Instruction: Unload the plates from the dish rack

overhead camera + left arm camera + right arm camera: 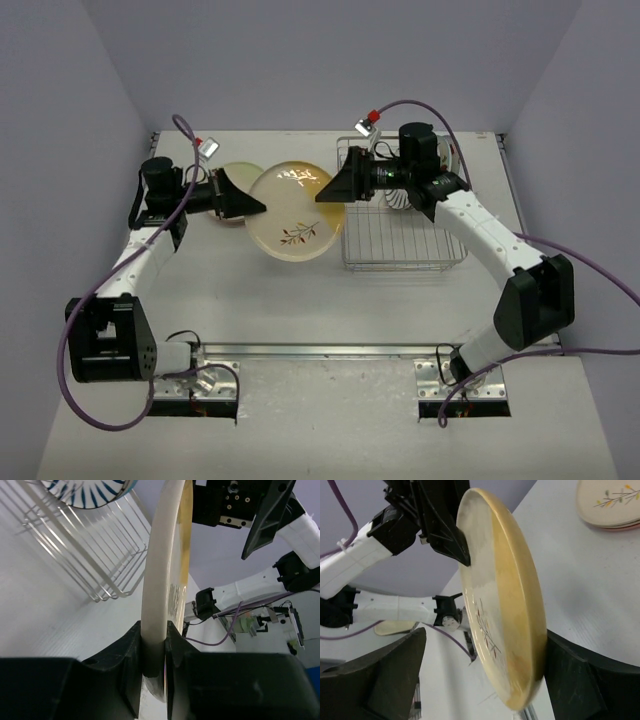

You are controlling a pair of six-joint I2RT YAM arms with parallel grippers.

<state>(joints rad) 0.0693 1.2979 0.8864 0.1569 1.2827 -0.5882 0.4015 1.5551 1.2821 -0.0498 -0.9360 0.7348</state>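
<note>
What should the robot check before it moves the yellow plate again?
1. Left gripper shut on the yellow plate's rim: ok.
2. Right gripper open: ok, its jaws stand wide on either side of the plate.
3. Right fingers not touching the plate: cannot tell, one sits very close to the edge.
4. Stack on the table free on top for this plate: ok.
5. Rack emptied: not ok, a striped plate stands in it.
</note>
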